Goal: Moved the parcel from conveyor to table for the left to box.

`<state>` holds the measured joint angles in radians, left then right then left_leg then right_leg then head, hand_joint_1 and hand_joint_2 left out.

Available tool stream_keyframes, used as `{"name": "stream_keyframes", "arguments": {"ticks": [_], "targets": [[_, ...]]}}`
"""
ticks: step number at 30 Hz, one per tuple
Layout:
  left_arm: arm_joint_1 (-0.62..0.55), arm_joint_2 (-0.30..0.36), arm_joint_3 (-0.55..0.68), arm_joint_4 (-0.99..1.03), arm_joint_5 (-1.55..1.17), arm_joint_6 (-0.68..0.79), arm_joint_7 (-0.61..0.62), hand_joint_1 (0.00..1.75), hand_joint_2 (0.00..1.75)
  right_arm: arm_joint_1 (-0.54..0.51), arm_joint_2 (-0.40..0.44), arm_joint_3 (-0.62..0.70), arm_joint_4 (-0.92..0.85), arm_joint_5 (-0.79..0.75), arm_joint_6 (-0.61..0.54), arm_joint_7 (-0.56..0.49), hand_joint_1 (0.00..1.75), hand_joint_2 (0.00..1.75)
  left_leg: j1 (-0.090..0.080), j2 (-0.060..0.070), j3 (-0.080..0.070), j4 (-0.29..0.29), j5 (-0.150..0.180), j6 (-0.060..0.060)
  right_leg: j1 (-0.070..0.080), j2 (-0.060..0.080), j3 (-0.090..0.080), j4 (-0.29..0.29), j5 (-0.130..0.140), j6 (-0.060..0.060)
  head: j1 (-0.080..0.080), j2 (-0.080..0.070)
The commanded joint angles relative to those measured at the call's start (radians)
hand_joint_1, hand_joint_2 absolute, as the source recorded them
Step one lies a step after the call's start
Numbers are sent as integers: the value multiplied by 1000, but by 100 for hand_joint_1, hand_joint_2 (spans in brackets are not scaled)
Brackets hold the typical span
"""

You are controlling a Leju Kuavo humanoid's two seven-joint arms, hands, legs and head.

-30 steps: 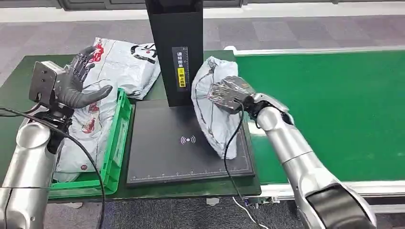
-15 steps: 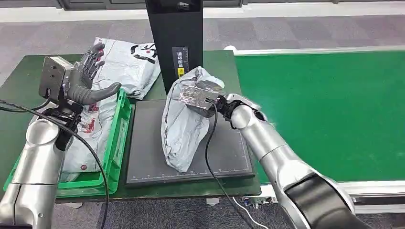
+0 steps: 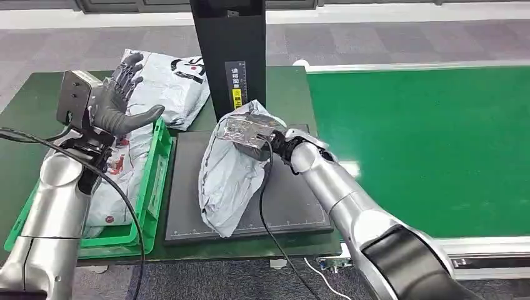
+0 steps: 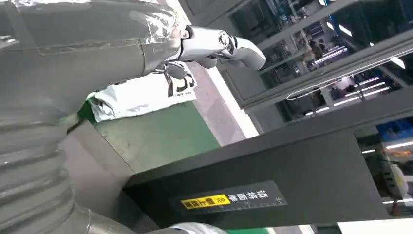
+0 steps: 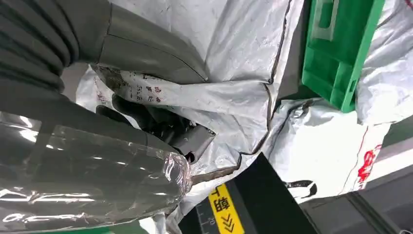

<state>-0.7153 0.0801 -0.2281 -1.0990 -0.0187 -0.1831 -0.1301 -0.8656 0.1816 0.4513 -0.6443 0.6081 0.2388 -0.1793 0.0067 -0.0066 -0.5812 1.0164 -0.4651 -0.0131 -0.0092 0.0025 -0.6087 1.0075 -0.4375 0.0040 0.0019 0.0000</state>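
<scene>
The grey parcel [image 3: 231, 178] is gripped by the right robot hand [image 3: 250, 132], fingers dug into its crumpled upper folds, and over the last second has been carried leftward across the black scanner pad [image 3: 294, 206] on the tabletop [image 3: 25, 119], well away from the green conveyor [image 3: 425, 144]. Its lower end now appears to rest on the pad. The left robot hand [image 3: 122, 103] is held raised and spread, empty, above the green crate [image 3: 153, 187]. The transfer seems nearly complete; release is judged to come next.

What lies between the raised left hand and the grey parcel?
In the head view, the green crate's rim and bare black scale plate lie between the left hand and the parcel.
</scene>
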Motion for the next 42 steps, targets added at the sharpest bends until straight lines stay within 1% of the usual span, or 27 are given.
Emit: {"name": "stream_keyframes", "arguments": {"ticks": [1, 2, 3, 10, 13, 15, 20, 22, 23, 29, 35, 36, 38, 42], "targets": [[-55, 2, -59, 65, 3, 1, 8, 0, 175, -58, 1, 69, 106, -2, -2, 3, 175, 175, 0, 0, 1, -1, 0, 0, 1, -1, 2, -1, 0, 0, 0, 0], [-55, 2, -59, 65, 3, 1, 8, 0, 175, -58, 1, 69, 106, -2, -2, 3, 145, 175, 0, 0, 0, 0, 0, 0, 0, -1, 1, 0, 0, 0, 0, 0], [-55, 2, -62, 63, 3, 1, 10, 0, 175, -63, 2, 78, 121, 6, -8, 18, 0, 175, 0, 0, 1, -1, 1, 0, 0, -1, 2, -1, 0, 0, 0, 0], [-32, 1, -58, 33, 1, 9, 21, 0, 175, -50, -2, 61, 137, -13, -33, 24, 0, 175, 0, 0, 1, -1, 1, 0, 1, -1, 2, -2, 0, 0, 0, 0], [-26, -2, -54, 30, 0, 14, 21, 0, 175, -42, -6, 64, 119, -10, -41, 17, 0, 175, 0, 0, 2, -2, 1, 0, 0, -1, 2, -2, 0, 0, 0, 0], [-22, -1, -51, 25, 0, 18, 22, 0, 175, -29, -20, 44, 85, -32, -50, 2, 0, 175, 0, 0, 1, 0, 0, 0, 0, -1, 1, -1, 0, 0, 0, 0], [-19, -5, -46, 14, -8, 24, 28, 0, 175, -10, -38, 47, 44, -28, -39, 8, 0, 175, 0, -1, 0, -1, 1, 0, 0, -2, 1, -1, 0, 0, 0, 0], [-19, -5, -45, 13, -9, 24, 29, 0, 175, -10, -37, 49, 44, -26, -37, 7, 0, 175, 0, -1, 1, -1, 1, 0, 0, -2, 1, -1, 0, 0, 0, 0], [-19, -6, -45, 12, -10, 24, 29, 0, 175, -10, -36, 50, 44, -25, -37, 7, 0, 175, 0, -1, 3, -4, 2, 1, 0, -2, 4, -4, 1, 0, 0, 0], [-21, -4, -45, 13, -11, 23, 31, 0, 175, -7, -36, 52, 41, -22, -36, 4, 0, 175, 0, -1, 1, -1, 1, 0, 0, -2, 1, -1, 0, 0, 0, 0], [-21, -4, -45, 13, -11, 23, 31, 0, 175, -7, -36, 52, 41, -22, -36, 4, 0, 175, 0, -1, 1, -2, 1, 0, 1, -2, 2, -2, 0, 0, 0, 0], [-21, -4, -45, 13, -11, 23, 31, 0, 175, -7, -36, 52, 41, -22, -36, 4, 0, 175, 0, 0, 0, 0, 0, 0, 0, -1, 0, -1, 0, 0, 0, 0], [-21, -4, -45, 13, -11, 23, 31, 0, 175, -7, -36, 52, 41, -22, -36, 4, 0, 175, 0, -1, 2, -2, 1, 0, 1, -1, 2, -2, 0, 0, 0, 0], [4, 9, -38, 4, -14, 23, 30, 0, 175, 22, -57, 11, -44, -29, -106, -9, 0, 175, 0, -1, 1, -1, 0, 0, 0, -1, 1, -1, 0, 0, 0, 0]]}}
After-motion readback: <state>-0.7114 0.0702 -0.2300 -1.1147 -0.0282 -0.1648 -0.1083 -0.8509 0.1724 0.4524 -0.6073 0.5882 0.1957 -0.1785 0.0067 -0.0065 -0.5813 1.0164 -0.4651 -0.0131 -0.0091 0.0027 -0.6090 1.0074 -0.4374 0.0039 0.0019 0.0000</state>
